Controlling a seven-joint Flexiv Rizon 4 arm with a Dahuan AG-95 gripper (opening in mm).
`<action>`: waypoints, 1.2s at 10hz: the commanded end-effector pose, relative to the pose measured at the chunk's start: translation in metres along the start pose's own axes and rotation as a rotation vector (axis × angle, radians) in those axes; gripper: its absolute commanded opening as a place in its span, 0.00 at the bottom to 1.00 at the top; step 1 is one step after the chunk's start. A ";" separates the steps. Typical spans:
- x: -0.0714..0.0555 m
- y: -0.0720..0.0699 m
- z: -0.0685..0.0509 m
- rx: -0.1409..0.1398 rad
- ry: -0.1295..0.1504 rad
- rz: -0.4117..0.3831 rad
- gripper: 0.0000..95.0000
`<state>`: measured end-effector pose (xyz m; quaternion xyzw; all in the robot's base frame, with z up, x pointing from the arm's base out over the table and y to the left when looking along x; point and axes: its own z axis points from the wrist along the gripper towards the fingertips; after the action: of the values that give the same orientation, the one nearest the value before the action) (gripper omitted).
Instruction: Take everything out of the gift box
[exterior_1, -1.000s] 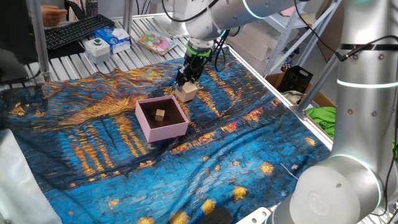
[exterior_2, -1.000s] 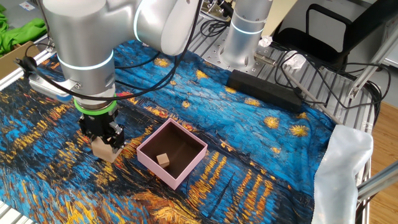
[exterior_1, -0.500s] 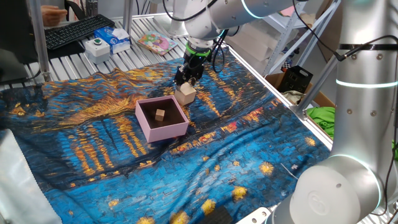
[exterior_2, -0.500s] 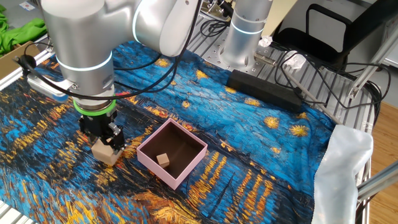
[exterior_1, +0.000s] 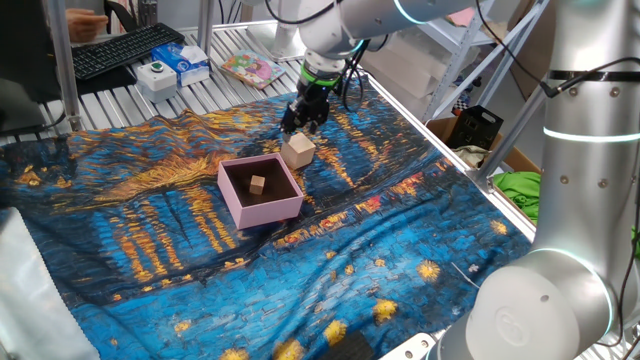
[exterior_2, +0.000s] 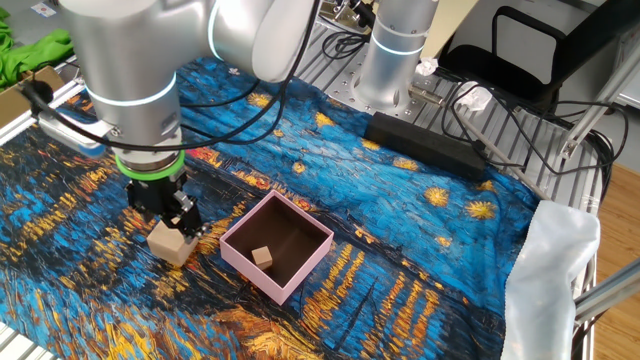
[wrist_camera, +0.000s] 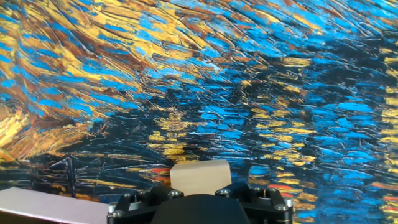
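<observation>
End effector (exterior_2: 176, 216) hangs spread just above larger wooden block (exterior_1: 298, 150), apparently clear of it. Block sits on painted cloth (exterior_1: 150, 230) beside pink gift box (exterior_1: 262, 210); small cube (exterior_1: 258, 183) inside box.

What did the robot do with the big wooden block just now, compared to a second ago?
The gripper let go of the big block and lifted a little off it, so the block now sits alone on the painted cloth beside the pink gift box. The little cube stayed inside the box, and the box did not move.
</observation>
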<state>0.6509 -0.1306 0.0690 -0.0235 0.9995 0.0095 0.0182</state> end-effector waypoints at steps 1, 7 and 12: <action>0.004 0.005 -0.006 0.001 0.010 0.017 0.80; 0.022 0.047 -0.032 -0.016 0.052 0.096 0.80; 0.040 0.094 -0.047 -0.031 0.071 0.198 0.80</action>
<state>0.6046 -0.0406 0.1156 0.0727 0.9969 0.0248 -0.0178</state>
